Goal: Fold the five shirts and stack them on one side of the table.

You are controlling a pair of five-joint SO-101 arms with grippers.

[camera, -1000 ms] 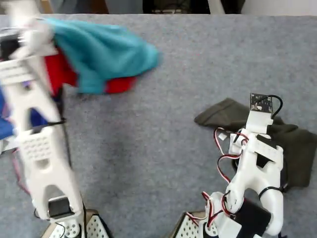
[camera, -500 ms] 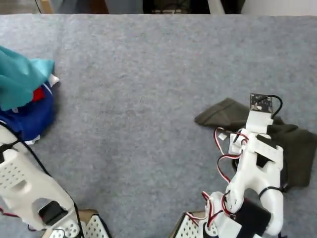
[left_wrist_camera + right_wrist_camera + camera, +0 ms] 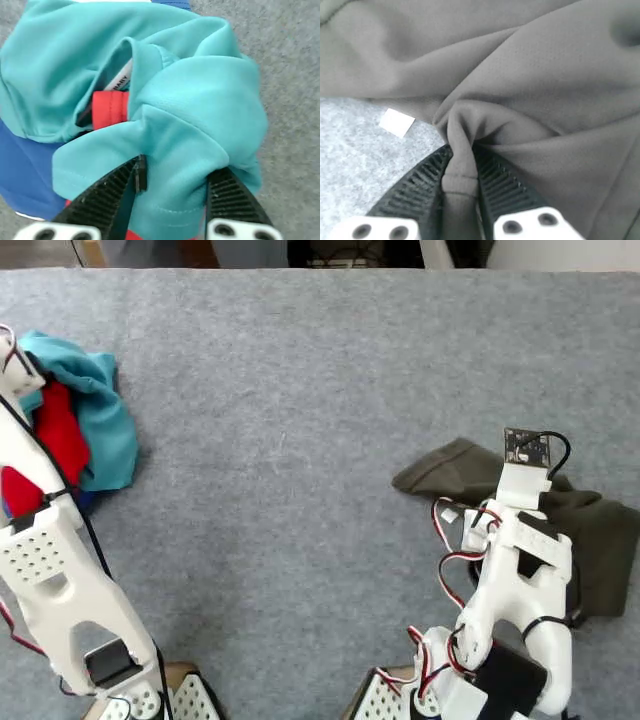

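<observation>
Where the views differ: the high view places the shirts on the table [image 3: 300, 420], while the wrist views give each gripper close up.
Left arm [image 3: 50, 560]: at the table's left edge, over the heap of shirts.
Left gripper [image 3: 177, 172]: jaws fairly wide apart, still opening, with a thick bunch of the teal shirt [image 3: 190, 115] between them.
Teal shirt from above: crumpled at the left edge, long axis running far to near, wrapped partly around the red shirt [image 3: 55, 435].
Left wrist close-up: a band of the red shirt peeps from a teal fold (a pale label beside it), and a blue shirt [image 3: 25, 165] lies under both.
Right arm [image 3: 520, 570]: near right, above the dark shirt [image 3: 600, 540].
Right gripper [image 3: 462, 150]: jaws narrow, pinching a thin ridge of the dark shirt.
Dark shirt from above: lying on the right, long axis across the table, narrow end pointing toward the middle, wider end by the right edge.
Right wrist close-up: a small white tag [image 3: 396, 122] on the table, just beside the shirt's edge.
</observation>
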